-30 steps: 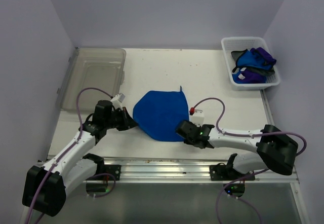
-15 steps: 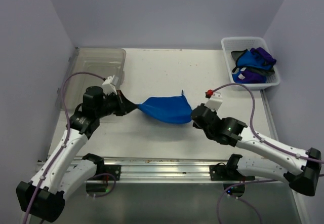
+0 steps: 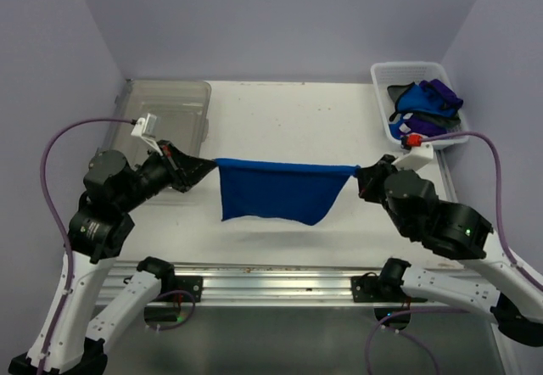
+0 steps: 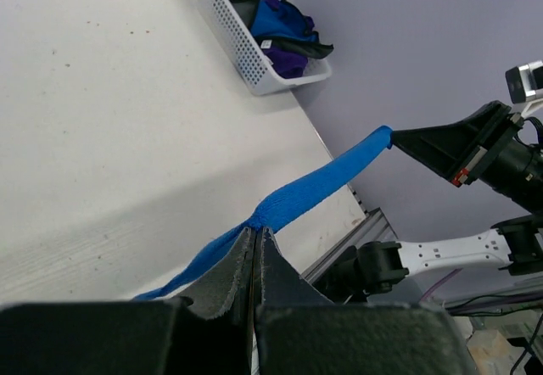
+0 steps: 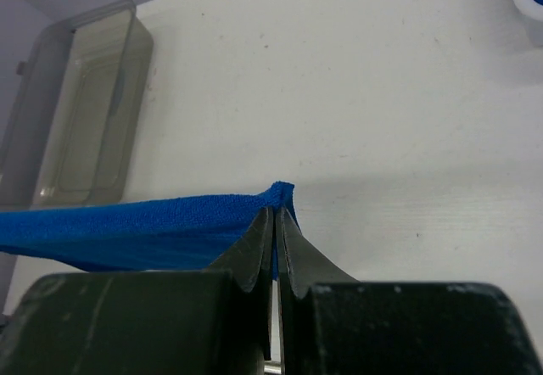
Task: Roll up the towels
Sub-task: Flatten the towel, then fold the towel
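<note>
A royal blue towel (image 3: 276, 191) hangs stretched in the air above the table's middle, its top edge taut and level. My left gripper (image 3: 212, 164) is shut on its left top corner; in the left wrist view the blue towel (image 4: 322, 180) runs from my left gripper (image 4: 255, 232) across to the other arm. The right top corner is pinched in my right gripper (image 3: 358, 172), which is shut. The right wrist view shows the towel (image 5: 136, 226) emerging from my right gripper (image 5: 277, 210). More towels (image 3: 424, 103), blue and purple, lie heaped in a basket.
A white perforated basket (image 3: 386, 125) sits at the table's far right corner. A clear plastic bin (image 3: 161, 112) stands at the far left. A metal rail (image 3: 280, 277) runs along the near edge. Purple cables loop from both arms.
Both arms have risen and spread apart, lifting the towel off the table. It went from lying mostly spread out on the surface to hanging taut between the two grippers.
</note>
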Available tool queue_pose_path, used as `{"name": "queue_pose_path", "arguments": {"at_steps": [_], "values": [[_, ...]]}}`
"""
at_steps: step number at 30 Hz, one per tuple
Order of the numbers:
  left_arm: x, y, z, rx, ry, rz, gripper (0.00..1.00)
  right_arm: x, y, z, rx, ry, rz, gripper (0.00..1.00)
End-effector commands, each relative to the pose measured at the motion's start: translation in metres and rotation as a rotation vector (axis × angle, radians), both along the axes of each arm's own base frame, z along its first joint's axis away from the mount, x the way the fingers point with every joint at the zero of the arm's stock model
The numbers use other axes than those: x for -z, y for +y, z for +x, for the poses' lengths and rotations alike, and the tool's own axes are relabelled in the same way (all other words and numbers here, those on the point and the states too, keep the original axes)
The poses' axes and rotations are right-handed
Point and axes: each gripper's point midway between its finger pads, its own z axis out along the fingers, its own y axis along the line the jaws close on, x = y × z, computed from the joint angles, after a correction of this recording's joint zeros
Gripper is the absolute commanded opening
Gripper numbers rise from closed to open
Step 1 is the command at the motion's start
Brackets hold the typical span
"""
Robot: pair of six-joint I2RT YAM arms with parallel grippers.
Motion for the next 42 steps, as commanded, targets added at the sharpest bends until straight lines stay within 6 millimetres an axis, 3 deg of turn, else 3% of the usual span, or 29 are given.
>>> {"name": "queue_pose_path", "arguments": {"at_steps": [1, 4, 9, 14, 16, 18, 19, 20, 21, 22, 23, 24, 25, 26, 28, 29, 30, 31, 32, 33, 36, 37, 38, 40, 42], "values": [[-0.028, 0.006, -0.022, -0.011, -0.031, -0.05, 0.0, -0.022, -0.024, -0.008, 0.019, -0.036, -0.024, 0.0], [-0.04, 0.009, -0.033, -0.012, -0.058, -0.08, 0.0, -0.031, -0.028, -0.015, 0.002, -0.045, 0.015, 0.0], [-0.04, 0.011, -0.035, -0.021, -0.052, -0.094, 0.0, -0.041, -0.027, -0.018, -0.017, -0.053, 0.044, 0.0], [-0.005, 0.009, -0.007, -0.077, 0.054, -0.062, 0.0, -0.02, -0.012, 0.0, 0.02, -0.003, -0.066, 0.0], [0.018, 0.009, 0.017, -0.123, 0.124, -0.025, 0.0, -0.017, -0.01, 0.008, 0.055, 0.004, -0.106, 0.0], [0.04, 0.006, 0.041, -0.153, 0.184, 0.015, 0.0, -0.011, 0.004, 0.023, 0.052, 0.015, -0.166, 0.0], [0.047, 0.006, 0.052, -0.168, 0.191, 0.036, 0.0, -0.006, 0.001, 0.038, 0.089, 0.033, -0.183, 0.0], [0.05, 0.004, 0.065, -0.176, 0.186, 0.041, 0.0, 0.005, 0.022, 0.052, 0.032, 0.07, -0.16, 0.0], [0.068, 0.001, 0.083, -0.182, 0.227, 0.076, 0.0, 0.017, 0.023, 0.065, 0.024, 0.095, -0.185, 0.0], [0.071, -0.001, 0.098, -0.194, 0.216, 0.085, 0.0, 0.026, 0.015, 0.084, 0.054, 0.118, -0.177, 0.0], [0.08, -0.004, 0.109, -0.193, 0.228, 0.1, 0.0, 0.041, 0.029, 0.106, 0.026, 0.141, -0.189, 0.0], [0.102, -0.006, 0.129, -0.194, 0.274, 0.141, 0.0, 0.048, 0.03, 0.12, 0.032, 0.149, -0.204, 0.0], [0.11, -0.008, 0.143, -0.204, 0.279, 0.154, 0.0, 0.053, 0.03, 0.135, 0.043, 0.155, -0.216, 0.0], [0.139, -0.01, 0.162, -0.206, 0.343, 0.19, 0.0, 0.067, 0.042, 0.159, 0.031, 0.181, -0.254, 0.0], [0.147, -0.009, 0.19, -0.224, 0.348, 0.221, 0.0, 0.081, 0.05, 0.19, 0.021, 0.199, -0.252, 0.0], [0.156, -0.009, 0.201, -0.228, 0.366, 0.234, 0.0, 0.076, 0.056, 0.205, 0.01, 0.183, -0.249, 0.0], [0.172, -0.011, 0.221, -0.228, 0.394, 0.255, 0.0, 0.108, 0.061, 0.222, 0.008, 0.244, -0.283, 0.0], [0.18, -0.011, 0.23, -0.236, 0.407, 0.268, 0.0, 0.114, 0.058, 0.235, 0.021, 0.258, -0.286, 0.0], [0.192, -0.014, 0.246, -0.236, 0.43, 0.28, 0.0, 0.105, 0.062, 0.251, 0.023, 0.234, -0.274, 0.0], [0.197, -0.012, 0.254, -0.24, 0.437, 0.282, 0.0, 0.133, 0.061, 0.266, 0.025, 0.286, -0.287, 0.0], [0.211, -0.015, 0.283, -0.242, 0.455, 0.291, 0.0, 0.129, 0.059, 0.298, 0.048, 0.27, -0.257, 0.0], [0.213, -0.013, 0.289, -0.246, 0.46, 0.292, 0.0, 0.146, 0.059, 0.306, 0.044, 0.302, -0.266, 0.0], [0.216, -0.012, 0.301, -0.25, 0.462, 0.288, 0.0, 0.136, 0.062, 0.316, 0.042, 0.282, -0.251, 0.0], [0.222, -0.01, 0.308, -0.251, 0.474, 0.297, 0.0, 0.15, 0.06, 0.324, 0.031, 0.317, -0.256, 0.0], [0.226, -0.01, 0.312, -0.242, 0.483, 0.29, 0.0, 0.148, 0.062, 0.325, 0.015, 0.316, -0.252, 0.0]]}}
